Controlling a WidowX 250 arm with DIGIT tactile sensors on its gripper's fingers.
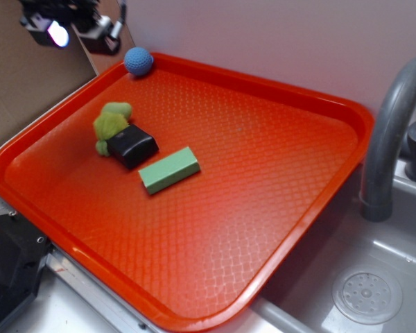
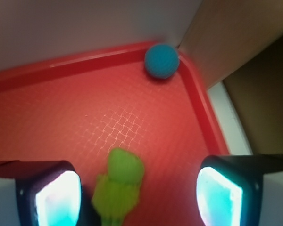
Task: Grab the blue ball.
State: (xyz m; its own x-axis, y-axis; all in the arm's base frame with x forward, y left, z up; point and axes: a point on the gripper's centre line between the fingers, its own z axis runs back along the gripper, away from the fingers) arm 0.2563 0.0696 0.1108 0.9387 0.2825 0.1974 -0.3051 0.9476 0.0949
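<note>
The blue ball (image 1: 138, 61) is a small fuzzy sphere in the far left corner of the orange tray (image 1: 277, 194), touching the rim. In the wrist view the blue ball (image 2: 162, 60) sits in that corner, far ahead of the fingers. My gripper (image 1: 75, 31) hangs high above the tray's far left edge, left of the ball. Its jaws are wide open and hold nothing. In the wrist view the gripper (image 2: 139, 195) frames the yellow-green fuzzy lump (image 2: 120, 188) far below.
The yellow-green lump (image 1: 112, 123), a black block (image 1: 132, 146) and a green block (image 1: 168, 170) lie together on the tray's left half. A grey faucet (image 1: 392, 132) and sink drain (image 1: 367, 295) are at the right. A brown panel (image 1: 28, 90) stands at the left.
</note>
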